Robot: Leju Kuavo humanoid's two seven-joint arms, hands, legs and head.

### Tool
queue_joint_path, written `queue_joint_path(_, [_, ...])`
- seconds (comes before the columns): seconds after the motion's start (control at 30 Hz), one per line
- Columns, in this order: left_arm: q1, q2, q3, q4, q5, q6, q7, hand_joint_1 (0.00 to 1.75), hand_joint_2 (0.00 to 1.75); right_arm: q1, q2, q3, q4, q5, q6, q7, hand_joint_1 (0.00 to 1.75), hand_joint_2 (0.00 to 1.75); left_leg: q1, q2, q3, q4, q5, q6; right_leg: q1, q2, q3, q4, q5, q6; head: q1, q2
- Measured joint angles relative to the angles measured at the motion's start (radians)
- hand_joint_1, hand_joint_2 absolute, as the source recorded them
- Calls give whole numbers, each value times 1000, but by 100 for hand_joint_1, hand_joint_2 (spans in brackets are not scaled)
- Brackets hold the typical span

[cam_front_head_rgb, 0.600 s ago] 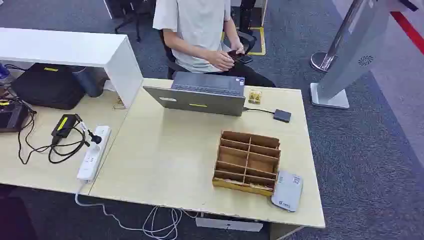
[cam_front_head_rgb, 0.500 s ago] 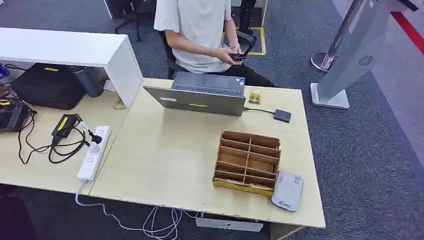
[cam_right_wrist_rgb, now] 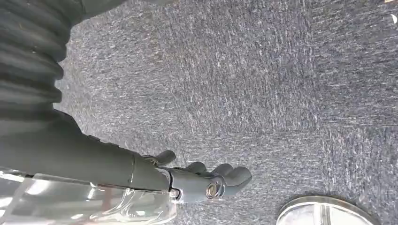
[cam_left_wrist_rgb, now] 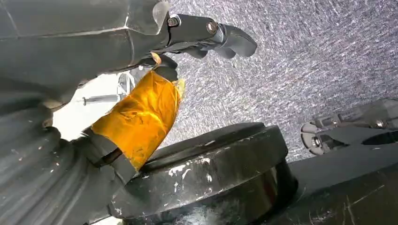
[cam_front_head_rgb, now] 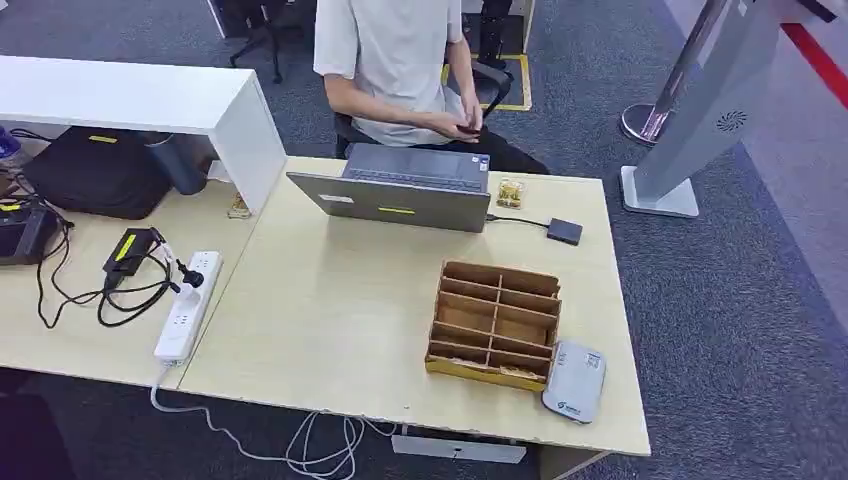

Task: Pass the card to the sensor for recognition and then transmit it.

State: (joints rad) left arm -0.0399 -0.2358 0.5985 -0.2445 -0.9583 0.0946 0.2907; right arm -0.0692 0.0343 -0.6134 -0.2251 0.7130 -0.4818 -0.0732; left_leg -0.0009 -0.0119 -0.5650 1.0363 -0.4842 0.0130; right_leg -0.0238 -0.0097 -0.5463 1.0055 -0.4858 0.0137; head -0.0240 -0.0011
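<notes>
Both hands, left (cam_left_wrist_rgb: 206, 40) and right (cam_right_wrist_rgb: 206, 180), hang empty, fingers apart, above carpet (cam_right_wrist_rgb: 263, 70).

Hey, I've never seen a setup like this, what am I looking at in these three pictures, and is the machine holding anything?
These come from a two-armed humanoid robot. The head view looks down from high on its body at a wooden desk. On it lie an open laptop, a wooden divider box, a grey card sensor, a small black box and a white power strip. A person sits behind the desk.

The other two pictures come from cameras at the wrists, with both arms hanging towards the carpet. The left hand and right hand each hold nothing, fingers loosely curled. I cannot make out a card.
</notes>
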Motion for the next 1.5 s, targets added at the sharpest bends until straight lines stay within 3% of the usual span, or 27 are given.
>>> queue_joint_path(0.4, [0, -2, 11, 0, 3, 2, 0, 0, 175, 0, -3, -18, 0, -1, -5, -7, 0, 175, 0, 0, 0, 0, 0, 0, 0, 0, 0, 0, 0, 0, 0, 0])
queue_joint_path(0.43, [0, -2, 12, 0, 5, 3, 0, 0, 175, 0, -3, -19, 0, -3, -15, -23, 0, 175, 0, 0, 0, 0, 0, 0, 0, 0, 0, 0, 0, 0, 0, 0])
queue_joint_path(0.5, [0, -3, 19, 0, 14, 6, -17, 0, 175, 6, -16, -38, -3, -63, -4, -112, 0, 175, -1, 0, 0, 0, 0, 0, -1, 0, -2, 0, 0, 0, 0, 0])
queue_joint_path(0.63, [-1, -8, 32, 0, 29, 7, -47, 0, 175, 43, -149, -120, -36, -168, 161, -308, 0, 175, -7, -5, -3, 0, 2, 4, -6, -5, 0, 0, -1, 4, 0, 0])
queue_joint_path(0.77, [-3, -10, 46, 0, 31, 6, -72, 0, 175, 44, -214, -200, -120, -160, 185, -407, 0, 175, -7, 0, -3, 0, 1, 5, -7, 0, -2, 0, 1, 7, 0, 0])
queue_joint_path(1.03, [-4, -23, 71, 0, 29, 7, -87, 0, 175, 42, -183, -227, -339, -85, 167, -490, 0, 175, -7, -2, -3, 0, 3, 7, -7, -3, -2, 0, 2, 7, 0, 0])
queue_joint_path(1.23, [-4, -25, 76, 0, 18, 7, -94, 0, 175, 67, -121, -212, -525, -61, 172, -556, 0, 175, -7, -3, -3, 0, 4, 7, -8, -3, -2, 1, 2, 6, 0, 0])
queue_joint_path(1.37, [-4, -25, 76, 0, -12, 6, -94, 0, 175, 107, -88, -148, -675, -46, 159, -550, 0, 175, -8, -3, -4, 0, 4, 7, -8, -3, -2, 1, 2, 7, 0, 0])
queue_joint_path(1.43, [-4, -25, 76, 0, -26, 5, -94, 0, 175, 123, -91, -102, -757, -65, 181, -480, 0, 175, -8, -3, -4, 0, 4, 7, -8, -3, -2, 1, 2, 7, 0, 0])
queue_joint_path(1.5, [-4, -24, 76, 1, -41, 2, -94, 0, 175, 146, -131, -36, -880, -119, 229, -364, 0, 175, -11, -3, -5, 0, 5, 8, -10, -3, -3, 1, 3, 8, -1, 0])
